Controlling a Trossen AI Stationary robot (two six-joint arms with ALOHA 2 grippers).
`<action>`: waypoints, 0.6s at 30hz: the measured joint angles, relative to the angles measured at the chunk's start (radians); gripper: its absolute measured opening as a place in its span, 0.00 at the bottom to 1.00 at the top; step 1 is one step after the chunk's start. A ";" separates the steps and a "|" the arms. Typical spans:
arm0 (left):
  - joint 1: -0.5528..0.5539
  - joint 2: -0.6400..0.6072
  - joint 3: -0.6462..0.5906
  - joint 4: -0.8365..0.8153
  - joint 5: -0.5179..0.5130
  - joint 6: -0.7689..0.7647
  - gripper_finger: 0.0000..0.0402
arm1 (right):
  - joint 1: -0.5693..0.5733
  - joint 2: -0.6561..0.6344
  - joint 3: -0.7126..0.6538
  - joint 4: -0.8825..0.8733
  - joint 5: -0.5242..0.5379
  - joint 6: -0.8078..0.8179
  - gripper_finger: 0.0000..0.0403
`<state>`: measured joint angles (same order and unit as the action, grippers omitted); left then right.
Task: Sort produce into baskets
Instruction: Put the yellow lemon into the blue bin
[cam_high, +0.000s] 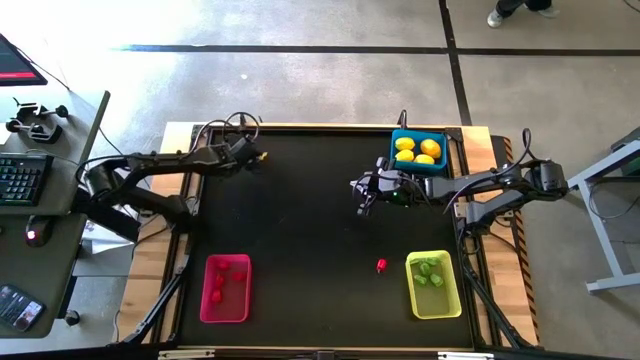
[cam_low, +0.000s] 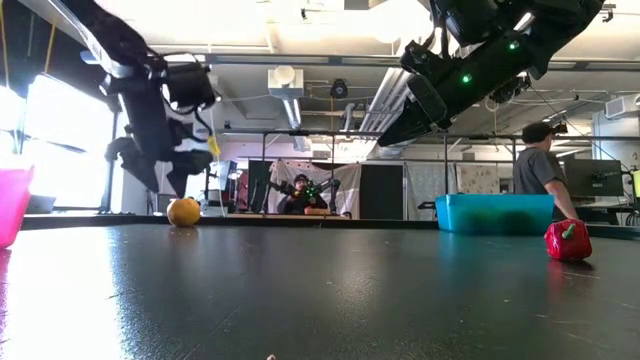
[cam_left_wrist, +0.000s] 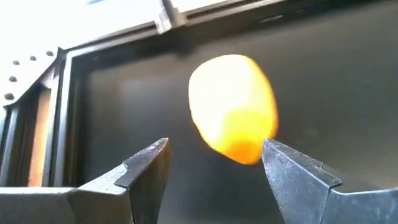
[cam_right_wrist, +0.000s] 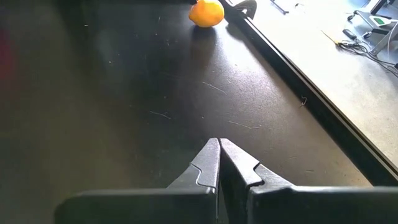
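Along the near edge stand the pink basket (cam_high: 225, 289) on the left with red pieces in it and the green basket (cam_high: 434, 284) on the right with green ones; a loose red bell pepper lies on the black table (cam_high: 310, 230) just left of the green basket. Farther in, the right gripper (cam_high: 363, 193) hangs over the mat right of centre, fingers pressed together and holding nothing. At the far right sits the blue basket (cam_high: 418, 152) with lemons inside. At the far left edge a stray lemon (cam_left_wrist: 234, 107) rests beneath the left gripper (cam_left_wrist: 214, 163), whose jaws stand wide either side of it, holding nothing. The lemon looks light, hard and smooth (probably hollow plastic), so it may roll or squirt out; pinching across its widest middle seems safest.
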<state>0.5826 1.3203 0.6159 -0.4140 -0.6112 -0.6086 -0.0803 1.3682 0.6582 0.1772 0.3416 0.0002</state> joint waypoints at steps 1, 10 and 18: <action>0.020 0.011 0.000 0.002 0.012 0.000 0.60 | 0.000 0.000 0.000 0.000 0.000 0.000 0.00; 0.121 0.105 0.000 0.187 0.152 0.061 0.60 | 0.000 0.000 0.000 0.000 0.000 -0.008 0.00; 0.180 0.166 0.000 0.234 0.163 0.055 0.60 | 0.000 0.000 0.000 0.000 0.000 -0.008 0.00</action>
<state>0.7627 1.4862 0.6159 -0.1803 -0.4484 -0.5534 -0.0807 1.3682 0.6582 0.1772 0.3416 -0.0074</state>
